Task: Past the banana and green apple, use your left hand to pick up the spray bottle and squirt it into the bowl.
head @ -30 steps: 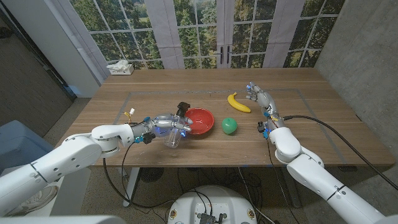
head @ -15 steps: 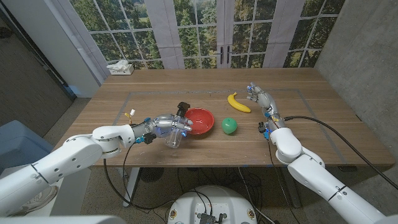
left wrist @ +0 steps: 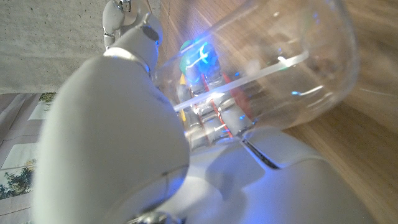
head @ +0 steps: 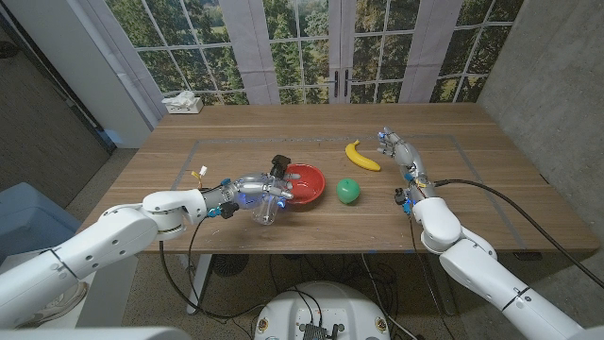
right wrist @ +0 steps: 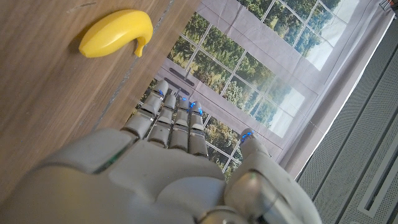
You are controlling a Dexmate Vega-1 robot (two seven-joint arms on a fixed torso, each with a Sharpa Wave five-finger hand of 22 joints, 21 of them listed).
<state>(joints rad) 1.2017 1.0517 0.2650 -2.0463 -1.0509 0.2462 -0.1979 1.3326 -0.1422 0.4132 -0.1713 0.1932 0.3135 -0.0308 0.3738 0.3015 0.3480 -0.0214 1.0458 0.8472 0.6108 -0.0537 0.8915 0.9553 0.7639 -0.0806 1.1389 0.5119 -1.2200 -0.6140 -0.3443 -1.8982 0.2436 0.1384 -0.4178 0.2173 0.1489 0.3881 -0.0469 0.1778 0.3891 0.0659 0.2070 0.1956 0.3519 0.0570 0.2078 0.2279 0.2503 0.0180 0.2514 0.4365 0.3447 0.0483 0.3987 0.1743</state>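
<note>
My left hand (head: 247, 192) grips a clear spray bottle (head: 265, 208) with a black nozzle (head: 280, 164), held tilted just left of the red bowl (head: 304, 182), the nozzle at the bowl's rim. Up close in the left wrist view, the clear bottle (left wrist: 273, 68) fills the space above my left hand (left wrist: 124, 143). A green apple (head: 348, 191) sits right of the bowl and a yellow banana (head: 360, 156) lies beyond it. My right hand (head: 397, 151) stands open at the right, near the banana (right wrist: 117, 33), its fingers (right wrist: 171, 121) extended and holding nothing.
A white object (head: 183, 102) lies at the table's far left corner. A faint rectangular outline marks the wooden table (head: 491, 179). Cables trail from both wrists. Windows stand behind the table.
My left hand has kept the bottle in about the same place, close to the bowl's rim. My right hand stays put.
</note>
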